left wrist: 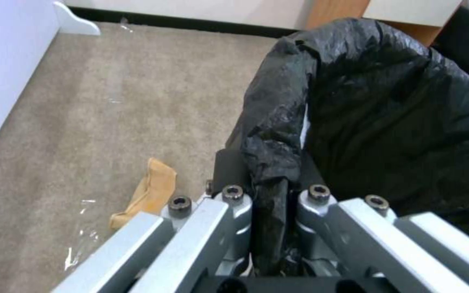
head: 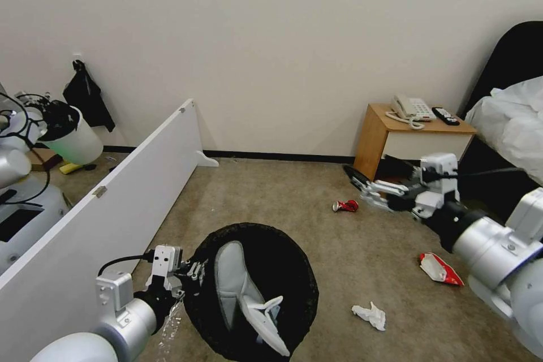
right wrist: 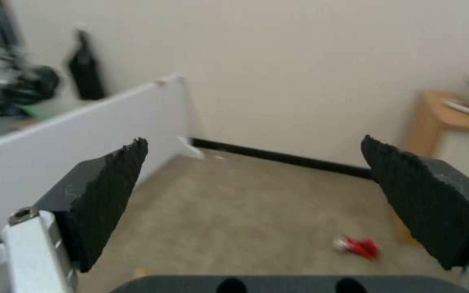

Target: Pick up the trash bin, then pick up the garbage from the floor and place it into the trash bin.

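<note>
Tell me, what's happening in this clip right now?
The left pincer is shut on the rim of the trash bin, which already holds white slippers. The right pincer hangs open above the floor, near a crushed red can. A snack packet and a tissue lie on the carpet.

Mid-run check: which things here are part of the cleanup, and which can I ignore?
Job: trash bin in left gripper, slippers inside; crushed can, snack packet, tissue, paper bag; open right gripper.

Ignore: nightstand, phone, remote, white board.
</note>
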You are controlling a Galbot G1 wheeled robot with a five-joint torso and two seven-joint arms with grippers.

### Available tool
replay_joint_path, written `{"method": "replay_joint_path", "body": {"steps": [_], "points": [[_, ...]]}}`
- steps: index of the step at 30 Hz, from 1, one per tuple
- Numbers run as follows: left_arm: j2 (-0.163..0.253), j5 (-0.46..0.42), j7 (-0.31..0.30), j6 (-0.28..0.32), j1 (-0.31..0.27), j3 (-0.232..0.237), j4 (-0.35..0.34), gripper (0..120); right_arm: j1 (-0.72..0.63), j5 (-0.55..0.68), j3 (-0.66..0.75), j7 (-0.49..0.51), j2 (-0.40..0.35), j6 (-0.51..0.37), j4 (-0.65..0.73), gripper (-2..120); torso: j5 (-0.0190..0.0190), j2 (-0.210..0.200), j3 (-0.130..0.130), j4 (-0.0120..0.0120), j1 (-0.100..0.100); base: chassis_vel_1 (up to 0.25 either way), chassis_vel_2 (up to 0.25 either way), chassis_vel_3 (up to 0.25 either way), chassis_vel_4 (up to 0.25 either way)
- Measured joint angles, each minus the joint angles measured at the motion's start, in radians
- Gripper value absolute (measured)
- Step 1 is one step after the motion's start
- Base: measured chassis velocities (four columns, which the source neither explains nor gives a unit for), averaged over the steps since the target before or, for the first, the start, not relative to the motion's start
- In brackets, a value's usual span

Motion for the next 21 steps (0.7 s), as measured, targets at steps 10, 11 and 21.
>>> {"method": "replay_joint_path", "body": {"steps": [10,11,21], "points": [[-0.001,0.023,0.01,-0.012,0.029,-0.03,0.005,4,-0.195,-0.137,0.098,0.0,0.106,-0.064,-0.027,100,0.0,0.0,0.0,-0.0002,0.0,0.0,0.0,0.0,0.0],[-0.001,0.027,0.01,-0.014,0.03,-0.033,0.009,4,-0.202,-0.138,0.1,0.002,0.108,-0.071,-0.034,100,-0.0001,0.0,0.0,-0.0002,0.0,0.0,0.0,0.0,0.0],[-0.003,0.042,0.019,-0.03,0.059,-0.12,0.041,4,-0.225,-0.143,0.065,-0.063,0.111,-0.113,-0.074,100,0.0,0.0,0.0,0.0002,0.0,0.0,0.0,0.0,0.0]]}}
